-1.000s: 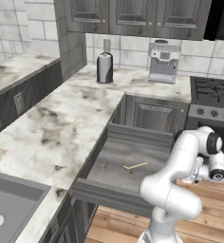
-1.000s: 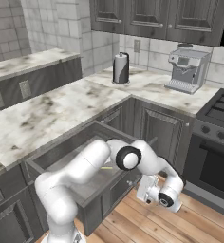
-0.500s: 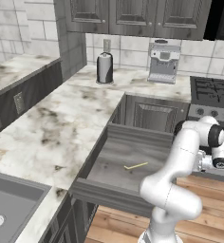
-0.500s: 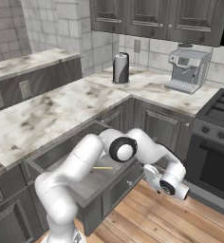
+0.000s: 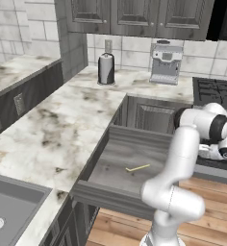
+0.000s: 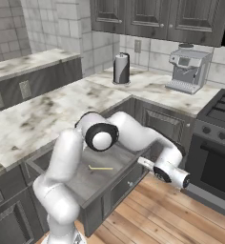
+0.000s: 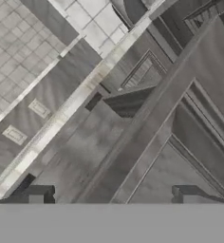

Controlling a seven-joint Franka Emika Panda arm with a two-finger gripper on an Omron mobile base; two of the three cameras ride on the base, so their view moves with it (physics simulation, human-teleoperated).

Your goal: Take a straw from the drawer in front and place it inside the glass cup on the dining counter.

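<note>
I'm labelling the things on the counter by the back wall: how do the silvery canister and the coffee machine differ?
The silvery canister is a round upright cylinder with a dark top; the coffee machine is a boxy block with a front recess. The canister is narrower, the machine wider and a little taller. The canister stands nearer the corner, the machine nearer the stove. Both are metallic grey, upright on the marbled worktop.

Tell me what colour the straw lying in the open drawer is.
Pale yellow: the straw shows best in the left base view, against the drawer's grey bottom.
</note>
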